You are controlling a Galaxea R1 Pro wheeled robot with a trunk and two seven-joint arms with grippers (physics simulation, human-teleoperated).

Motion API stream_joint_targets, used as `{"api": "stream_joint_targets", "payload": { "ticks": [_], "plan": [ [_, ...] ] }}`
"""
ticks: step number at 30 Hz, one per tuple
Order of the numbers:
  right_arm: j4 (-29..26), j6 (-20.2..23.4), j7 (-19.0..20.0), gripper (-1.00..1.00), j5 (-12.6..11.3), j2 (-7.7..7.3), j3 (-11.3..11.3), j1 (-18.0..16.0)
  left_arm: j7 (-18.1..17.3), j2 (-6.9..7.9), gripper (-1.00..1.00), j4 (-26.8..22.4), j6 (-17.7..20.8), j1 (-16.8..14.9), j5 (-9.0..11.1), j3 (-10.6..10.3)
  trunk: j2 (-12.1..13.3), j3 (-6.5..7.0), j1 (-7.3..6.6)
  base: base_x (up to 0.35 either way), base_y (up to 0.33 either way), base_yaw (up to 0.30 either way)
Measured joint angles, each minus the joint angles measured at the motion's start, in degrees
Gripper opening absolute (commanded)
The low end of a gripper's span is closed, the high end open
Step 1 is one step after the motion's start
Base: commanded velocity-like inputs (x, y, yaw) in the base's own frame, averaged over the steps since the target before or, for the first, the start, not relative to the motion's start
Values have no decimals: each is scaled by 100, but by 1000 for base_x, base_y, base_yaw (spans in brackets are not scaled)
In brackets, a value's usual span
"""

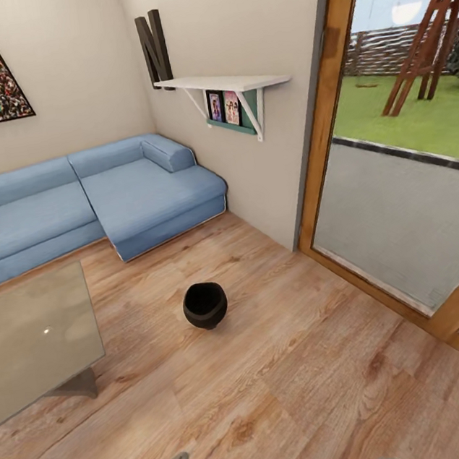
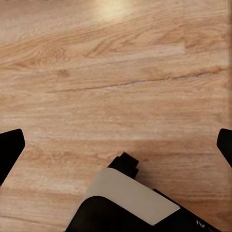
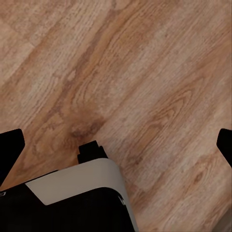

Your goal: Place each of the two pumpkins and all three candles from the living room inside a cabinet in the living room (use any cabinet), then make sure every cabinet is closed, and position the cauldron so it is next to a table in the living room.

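The black cauldron (image 1: 205, 305) stands upright on the wood floor, mouth up, a short way right of the glass-topped table (image 1: 34, 344). A strip of bare floor separates the two. In the left wrist view my left gripper (image 2: 116, 145) hangs open over bare floorboards, its dark fingertips (image 2: 9, 150) far apart. My right gripper (image 3: 116, 145) is likewise open above the floor, with nothing between its fingers. Both grippers are well short of the cauldron. The pumpkins, the candles and the cabinet are out of view.
A blue corner sofa (image 1: 94, 197) runs along the back wall behind the table. A white wall shelf (image 1: 227, 84) juts out at the right wall. A wood-framed glass door (image 1: 398, 184) fills the right side. Open wood floor (image 1: 292, 366) lies around and in front of the cauldron.
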Motion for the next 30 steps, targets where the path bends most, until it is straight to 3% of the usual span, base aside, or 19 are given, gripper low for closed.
{"api": "stream_joint_targets", "payload": {
  "ticks": [8,13,22,30],
  "plan": [
    [0,-80,1,100,15,0,5,33,-13,-14,100,0,0,0,-8,-6,321,144,-176,0,0,0],
    [-157,44,-24,100,6,163,23,8,70,-50,100,-18,141,-164,1,1,321,144,-176,0,0,0],
    [-161,4,-26,100,67,455,32,9,-72,157,100,137,139,-107,-25,-45,521,233,-285,0,0,0],
    [-167,0,-33,100,70,475,20,12,-329,183,100,146,145,-102,-18,-48,842,377,-461,0,0,0]
  ]
}}
